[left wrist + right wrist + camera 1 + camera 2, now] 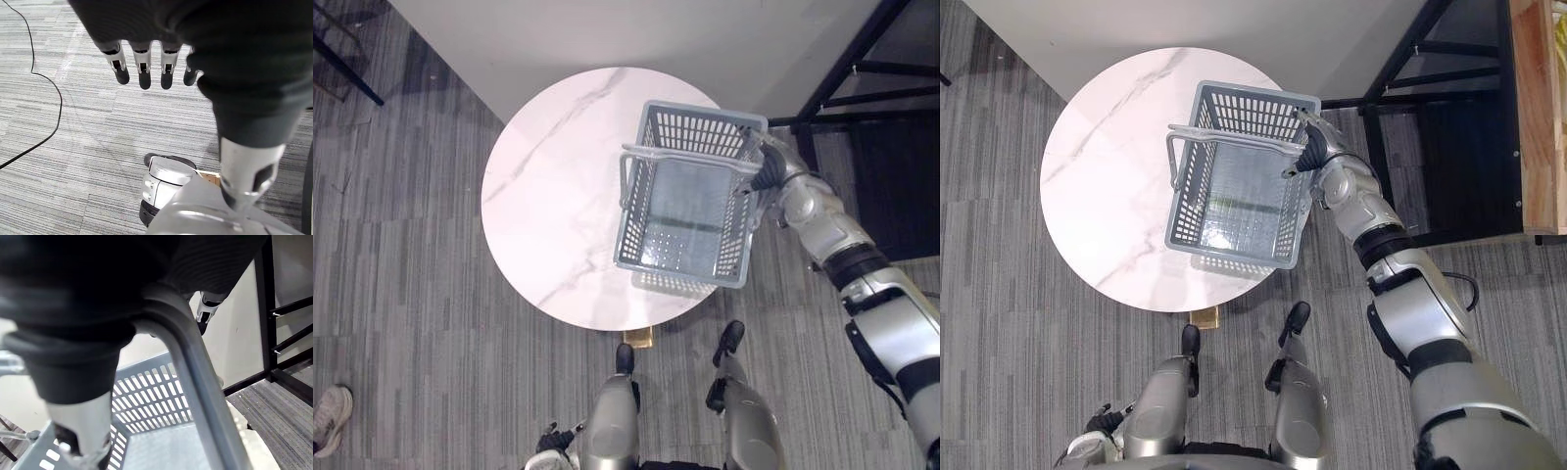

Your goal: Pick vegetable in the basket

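Right hand point(770, 168) is at the basket point(697, 128), on its 3 o'clock side. My own wrist view shows the fingers open at the grey handle bar point(196, 382), which runs straight across the hand, thumb under and a dark fingertip over. So the hand is open at the handle, not yet clamped on it. The likely reason to clamp it is that a thin loop carries the whole basket only if the grip is closed all round. The basket is over the 3 o'clock half of the round marble table point(553, 206), and its near corner reaches past the table rim at about 4 o'clock. It is resting, not yet lifted. Its second handle point(690, 155) stands up across the 12 o'clock end. The basket's slotted floor shows bare, and I cannot tell where the vegetable is. My guess is that I am about to grasp the basket's handle so something can be dropped in. Left hand point(143, 66) hangs beside my leg over the carpet, fingers straight and apart, holding nothing. It is idle, presumably free for the picking. A black frame point(857, 69) stands at 2 o'clock beyond the table.
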